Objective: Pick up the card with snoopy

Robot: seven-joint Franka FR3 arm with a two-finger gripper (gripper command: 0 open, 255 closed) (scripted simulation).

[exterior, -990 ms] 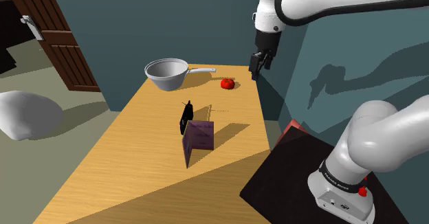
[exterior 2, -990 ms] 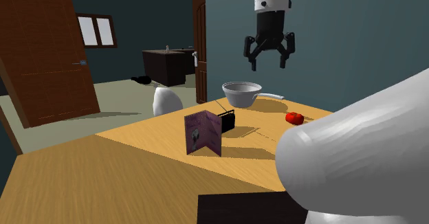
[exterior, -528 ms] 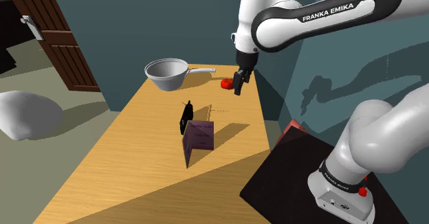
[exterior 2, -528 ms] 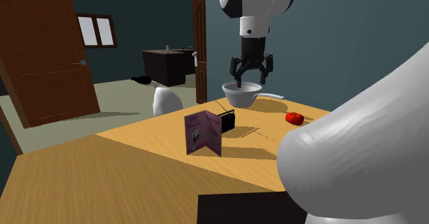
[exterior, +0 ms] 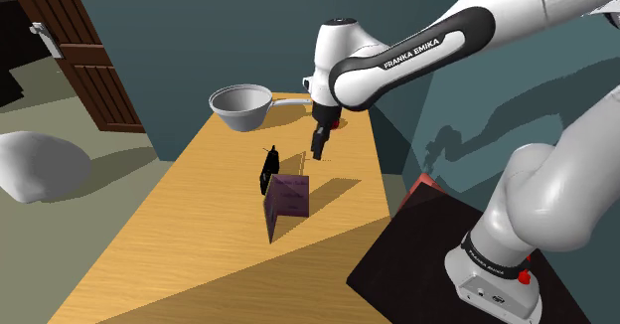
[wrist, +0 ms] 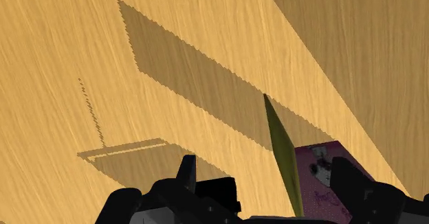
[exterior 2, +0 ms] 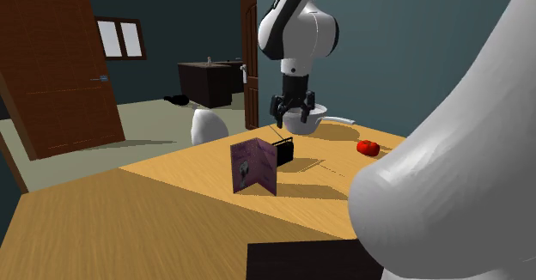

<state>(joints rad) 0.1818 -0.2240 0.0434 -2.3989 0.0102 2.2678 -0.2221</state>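
Shoulder view: my gripper [exterior: 318, 145] hangs fingers-down over the wooden table [exterior: 179, 243]. The purple folded card [exterior: 288, 197] stands upright below it and nearer the stand, apart from me. A small black box [exterior: 267, 170] sits just beside the card. The pan [exterior: 241, 106] is well apart.

Second exterior view: my fingers are spread and empty. The tomato [exterior 2: 368, 147] lies clear.

Wrist view: the card's thin edge runs lengthwise between my fingers, untouched. I judge the black box the likeliest obstruction.
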